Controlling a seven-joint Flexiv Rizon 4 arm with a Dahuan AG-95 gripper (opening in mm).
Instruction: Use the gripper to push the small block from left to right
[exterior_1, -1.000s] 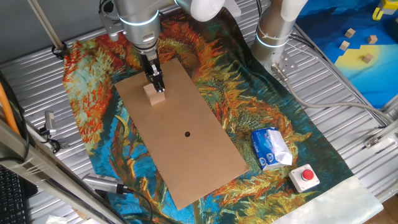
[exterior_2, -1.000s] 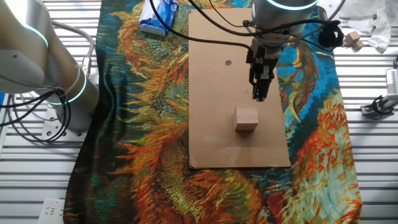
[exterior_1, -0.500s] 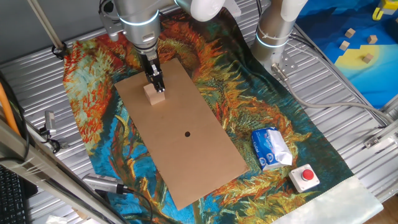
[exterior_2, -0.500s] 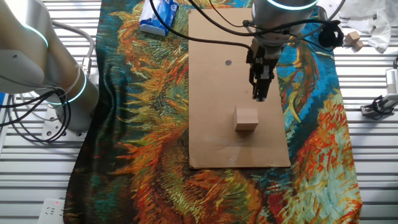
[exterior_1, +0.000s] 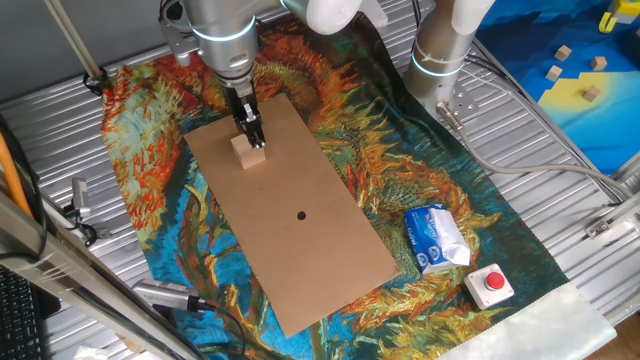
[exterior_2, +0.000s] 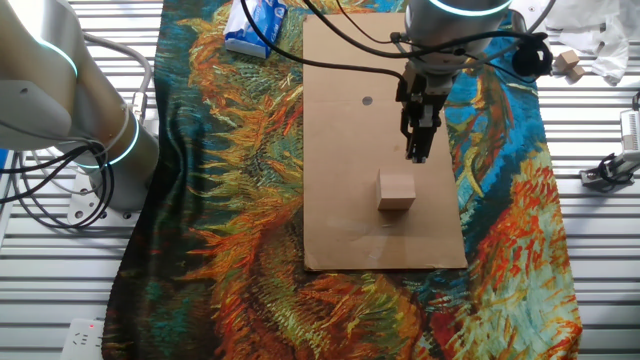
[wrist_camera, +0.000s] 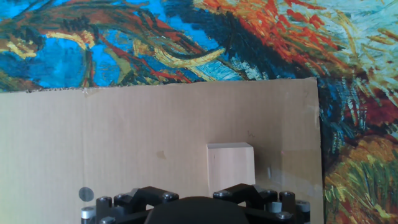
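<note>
The small block (exterior_1: 248, 153) is a pale tan wooden cube on the far left part of a brown cardboard board (exterior_1: 300, 240). The gripper (exterior_1: 251, 137), a narrow black tip on the silver arm, is shut and empty, right behind the block. In the other fixed view the gripper (exterior_2: 417, 155) hangs just up and right of the block (exterior_2: 396, 189). In the hand view the block (wrist_camera: 230, 165) stands below, slightly right of centre, near the board's edge (wrist_camera: 314, 124). Only the gripper's black body (wrist_camera: 193, 208) shows there.
The board lies on a colourful painted cloth (exterior_1: 420, 170) and bears a black dot (exterior_1: 301, 215). A blue-white packet (exterior_1: 436, 240) and a red button (exterior_1: 493, 284) lie at the right. An idle arm column (exterior_1: 445, 50) stands behind. A blue-yellow mat (exterior_1: 580, 80) holds tiny blocks.
</note>
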